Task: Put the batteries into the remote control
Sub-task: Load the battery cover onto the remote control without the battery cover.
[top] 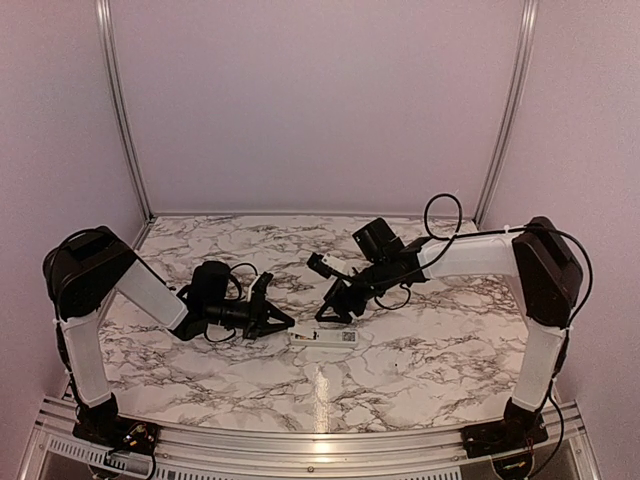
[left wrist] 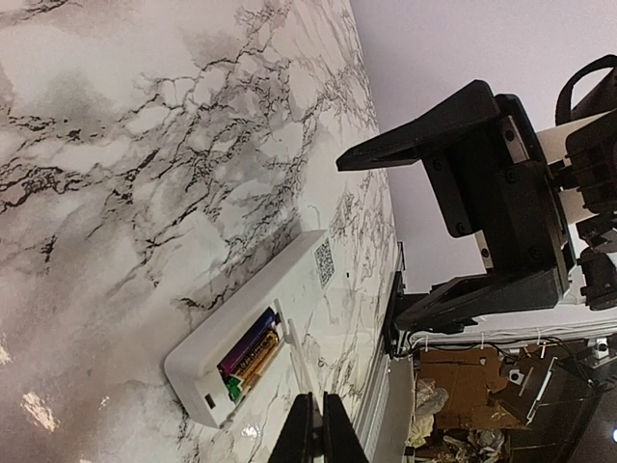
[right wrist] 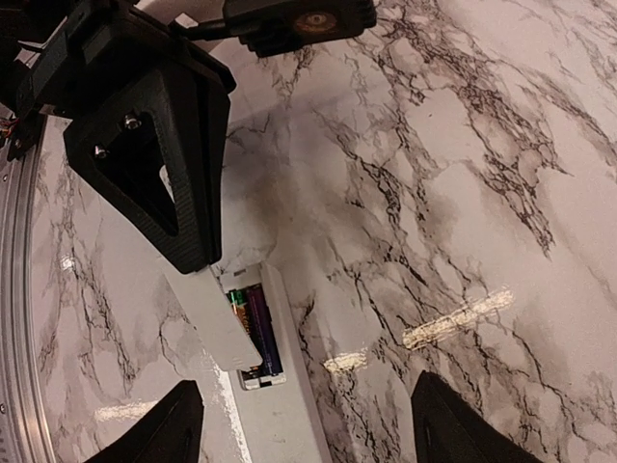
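Here, remote control (top: pixel 323 337) lies beside left gripper (top: pixel 286 322) (clamping cover plate (right wrist: pixel 217 313)); right gripper (right wrist: pixel 307 384) apart.

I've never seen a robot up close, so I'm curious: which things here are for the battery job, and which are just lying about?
For the job:
remote
two batteries sitting in it
white cover, held by the left claw
right claw, open

Just lying about:
cardboard past the edge of the table
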Available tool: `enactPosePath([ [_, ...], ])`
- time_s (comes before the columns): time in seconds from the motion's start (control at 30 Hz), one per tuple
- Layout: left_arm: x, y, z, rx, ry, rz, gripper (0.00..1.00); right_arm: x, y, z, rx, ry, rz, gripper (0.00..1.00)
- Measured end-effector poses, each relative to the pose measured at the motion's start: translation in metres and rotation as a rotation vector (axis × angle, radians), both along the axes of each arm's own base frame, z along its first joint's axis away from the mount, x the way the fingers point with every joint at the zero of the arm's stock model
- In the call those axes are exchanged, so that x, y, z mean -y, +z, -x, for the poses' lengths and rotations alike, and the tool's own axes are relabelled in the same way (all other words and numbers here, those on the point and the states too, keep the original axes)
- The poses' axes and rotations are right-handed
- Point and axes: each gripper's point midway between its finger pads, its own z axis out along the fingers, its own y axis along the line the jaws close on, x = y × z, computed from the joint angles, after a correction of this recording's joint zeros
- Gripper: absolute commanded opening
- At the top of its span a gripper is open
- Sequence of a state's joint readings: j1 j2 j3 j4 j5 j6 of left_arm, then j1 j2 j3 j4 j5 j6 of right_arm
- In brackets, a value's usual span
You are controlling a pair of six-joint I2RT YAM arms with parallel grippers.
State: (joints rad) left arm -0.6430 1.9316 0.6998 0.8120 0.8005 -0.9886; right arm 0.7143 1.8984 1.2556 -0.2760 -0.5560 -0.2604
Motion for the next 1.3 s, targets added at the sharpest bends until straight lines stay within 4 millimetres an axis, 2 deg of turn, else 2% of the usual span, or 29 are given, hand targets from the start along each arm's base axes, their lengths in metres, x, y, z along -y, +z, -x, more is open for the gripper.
enactPosePath([
  [0.27,-0.004,-0.006,-0.007,-0.014,0.020,0.003,0.00,-0.004,-0.013,0.000,-0.022,0.003,0.012,0.73],
  [0.67,-0.002,-0.011,-0.008,-0.017,0.015,0.014,0.00,-0.019,-0.019,-0.001,-0.016,0.023,0.019,0.74],
  [1.3,-0.003,-0.020,-0.008,-0.031,0.013,0.009,0.02,-0.022,-0.046,0.003,-0.026,0.026,0.092,0.66],
])
